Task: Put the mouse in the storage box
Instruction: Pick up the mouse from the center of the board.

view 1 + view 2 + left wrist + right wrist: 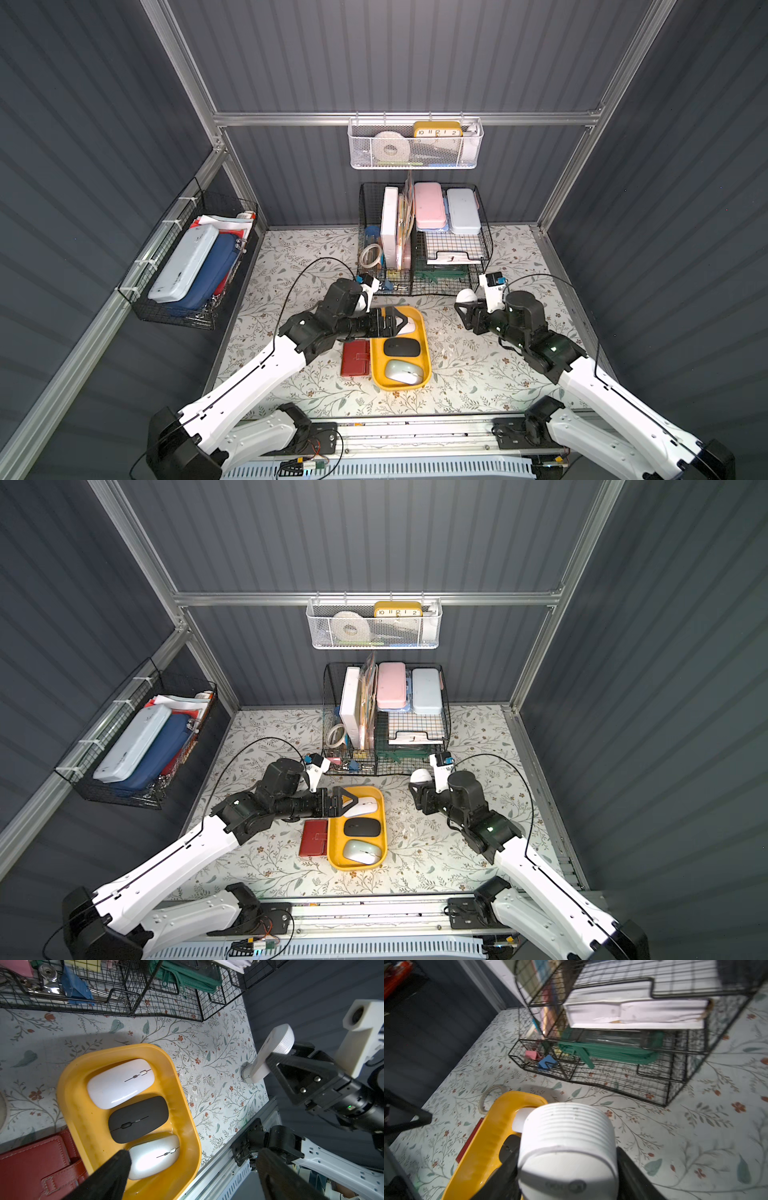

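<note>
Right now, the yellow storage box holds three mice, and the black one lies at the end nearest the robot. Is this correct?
Not quite. The storage box holds three mice, but the black mouse lies in the middle, between the white mouse and the silver mouse. The left wrist view shows this.

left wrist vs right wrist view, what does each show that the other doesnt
Only the left wrist view: all three mice lying in the storage box, the white mouse, black mouse and silver mouse, and the right pincer side-on. Only the right wrist view: the white paper stack face-on. Both: that box, the wire rack, the green pouch, and the ridged white mouse that the right pincer is shut on.
</note>
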Robot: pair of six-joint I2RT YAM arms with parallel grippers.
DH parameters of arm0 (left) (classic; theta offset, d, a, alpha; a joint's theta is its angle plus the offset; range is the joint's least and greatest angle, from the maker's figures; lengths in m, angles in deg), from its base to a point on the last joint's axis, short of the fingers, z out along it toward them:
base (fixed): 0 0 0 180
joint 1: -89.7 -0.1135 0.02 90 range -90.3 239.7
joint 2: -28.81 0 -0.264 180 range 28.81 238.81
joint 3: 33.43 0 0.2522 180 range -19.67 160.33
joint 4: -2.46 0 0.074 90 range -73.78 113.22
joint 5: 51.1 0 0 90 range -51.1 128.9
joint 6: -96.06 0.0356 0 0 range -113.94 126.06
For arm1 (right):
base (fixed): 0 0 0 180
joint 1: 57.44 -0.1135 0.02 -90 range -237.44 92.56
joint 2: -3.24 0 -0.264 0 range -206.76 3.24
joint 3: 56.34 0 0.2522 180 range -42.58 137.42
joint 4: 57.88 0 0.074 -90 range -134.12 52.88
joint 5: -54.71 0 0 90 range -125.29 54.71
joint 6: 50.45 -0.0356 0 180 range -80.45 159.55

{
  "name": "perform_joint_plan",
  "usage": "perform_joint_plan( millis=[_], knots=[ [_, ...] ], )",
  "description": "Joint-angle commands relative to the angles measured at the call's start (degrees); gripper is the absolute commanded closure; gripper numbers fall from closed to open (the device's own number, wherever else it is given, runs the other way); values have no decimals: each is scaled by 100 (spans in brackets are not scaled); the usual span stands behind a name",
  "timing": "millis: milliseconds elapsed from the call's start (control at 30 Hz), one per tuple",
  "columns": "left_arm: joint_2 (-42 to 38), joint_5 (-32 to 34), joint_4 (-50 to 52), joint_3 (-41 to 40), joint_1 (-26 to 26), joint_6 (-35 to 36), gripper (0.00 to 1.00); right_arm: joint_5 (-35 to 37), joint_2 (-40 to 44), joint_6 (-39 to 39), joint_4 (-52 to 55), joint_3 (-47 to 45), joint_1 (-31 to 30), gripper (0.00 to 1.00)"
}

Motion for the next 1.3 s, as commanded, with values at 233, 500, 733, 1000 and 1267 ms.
perform_joint_plan(
  millis=[233, 500, 733, 1000, 1267],
  knots=[
    [-484, -234, 179, 148, -30, 122, 1, 36, 312, 2394, -1582, -427, -1809, 62],
    [-923, -1110, -154, -169, -30, 162, 1, 142, 288, 3325, -1519, -500, -2403, 62],
    [-907, -1656, -91, -9, -30, 430, 1, 179, 273, 3768, -1280, -362, -2568, 62],
    [-647, -2295, -202, 29, -30, 580, 1, 60, 347, 4126, -1239, -351, -2578, 63],
    [-252, -2682, -674, -2, -22, 426, 3, -29, 127, 4133, -1281, -251, -2590, 63]
  ],
)
